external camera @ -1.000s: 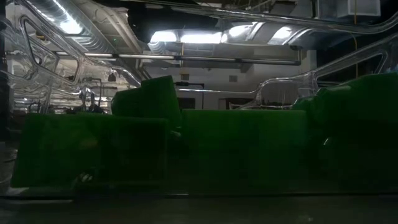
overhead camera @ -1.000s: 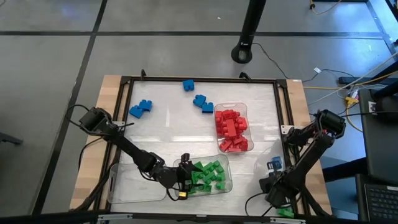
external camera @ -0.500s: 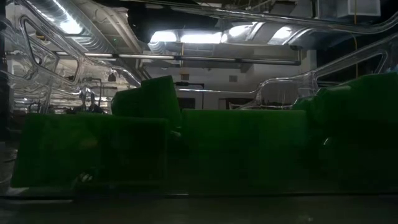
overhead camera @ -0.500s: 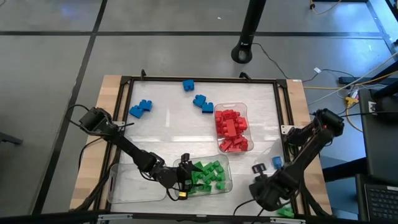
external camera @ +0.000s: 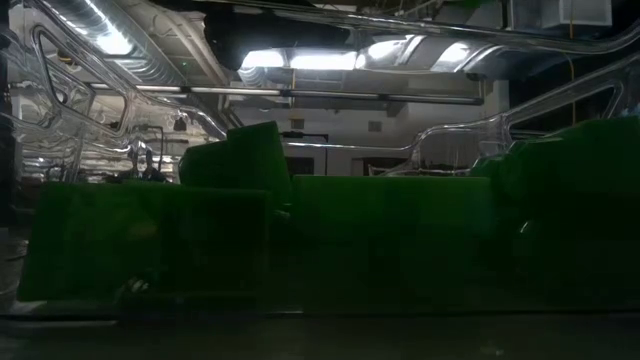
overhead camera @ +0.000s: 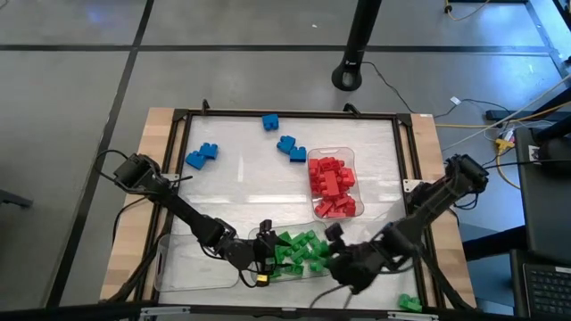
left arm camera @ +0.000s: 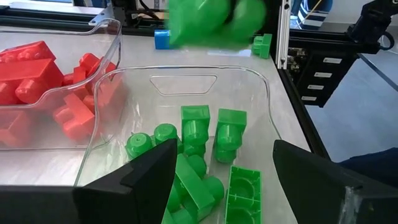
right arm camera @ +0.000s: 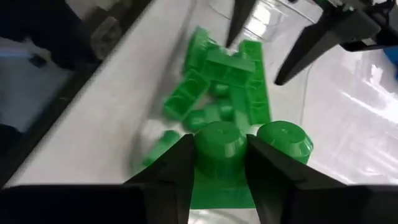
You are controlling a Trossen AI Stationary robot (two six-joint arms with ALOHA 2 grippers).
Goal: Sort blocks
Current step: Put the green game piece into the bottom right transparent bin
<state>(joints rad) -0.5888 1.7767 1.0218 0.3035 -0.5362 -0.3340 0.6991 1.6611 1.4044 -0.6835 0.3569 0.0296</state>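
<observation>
High view looks straight down on the whole table (overhead camera: 241, 169). Low view sits at tabletop level, close against green blocks (external camera: 330, 240). Both wrist views share these

Green blocks (overhead camera: 299, 251), clear trays (overhead camera: 192, 264).

Clear trays on a framed white tabletop

Three clear plastic trays (overhead camera: 351, 153) (overhead camera: 183, 267) sit on the table (overhead camera: 241, 187); beyond it, a black stand base (overhead camera: 350, 77) and cables (overhead camera: 419, 102) lie on the grey floor.
</observation>
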